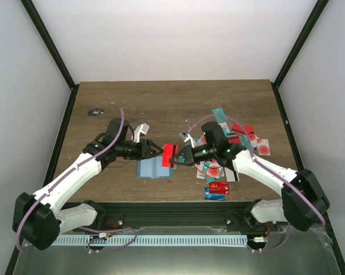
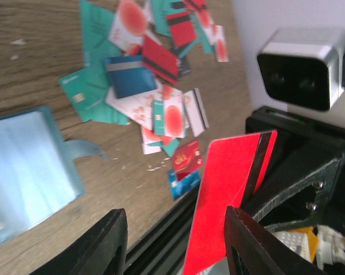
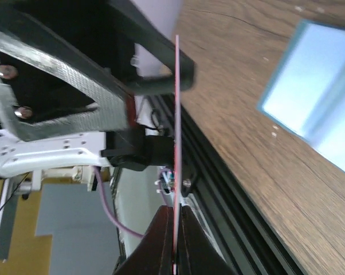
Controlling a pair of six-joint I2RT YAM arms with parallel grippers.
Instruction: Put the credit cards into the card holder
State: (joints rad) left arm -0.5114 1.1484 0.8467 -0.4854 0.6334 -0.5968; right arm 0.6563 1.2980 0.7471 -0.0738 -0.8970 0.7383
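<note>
Credit card, red with a black stripe, pinched on edge in the tightly closed right claw, aloft over the open card holder on the table. Left claw parted, a finger either side of the card. Other cards heaped right of the holder.

a robot lab booth: white walls, black frame posts, wooden table.

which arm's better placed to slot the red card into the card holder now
Right. The right gripper pinches the red card by its edge, close to the open card holder; the left gripper is open and holds nothing.
</note>
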